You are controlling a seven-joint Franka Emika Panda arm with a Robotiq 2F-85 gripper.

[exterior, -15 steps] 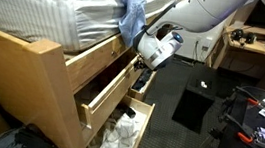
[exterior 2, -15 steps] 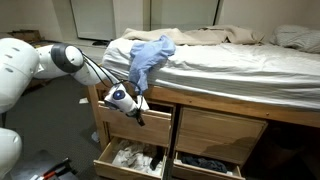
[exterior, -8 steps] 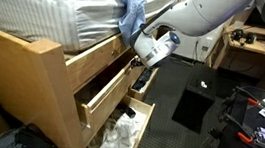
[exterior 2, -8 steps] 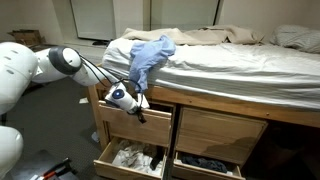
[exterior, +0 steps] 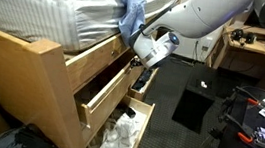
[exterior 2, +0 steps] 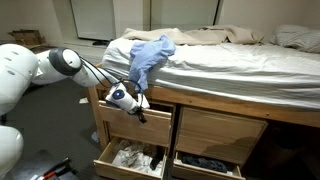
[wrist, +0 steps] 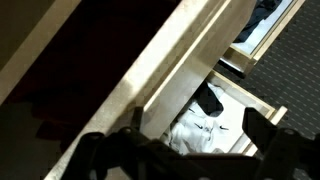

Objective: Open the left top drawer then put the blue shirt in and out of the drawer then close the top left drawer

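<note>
Scene: A Panda arm works the under-bed drawers, its gripper (exterior 2: 135, 108) down at the front of the top left drawer (exterior 2: 152, 128).
Gripper: Jaws spread wide, holding nothing. In the wrist view the front's blond top lip runs diagonally, left of the gap between the dark fingers.
Drawer: Part-way out in both exterior views, its inside in shadow. It looks too little open yet for a floppy garment.
Shirt: The shirt (exterior 2: 150, 55) lies draped over the edge of the mattress (exterior 2: 240, 70), one end hanging just above the gripper. None of it is in the drawer.
Below: A lower drawer (exterior 2: 103, 158) stands open with white clothes (wrist: 205, 128) inside.
Step in hand: Most likely getting set to pull the top drawer further out.
How to do it well: Take the lip near its middle and draw straight out and level, so the wide front does not skew and bind. Stop short of the end of travel.
Watch for: The hanging shirt catching on the wrist, or the fingers dipping toward the open drawer beneath.
</note>
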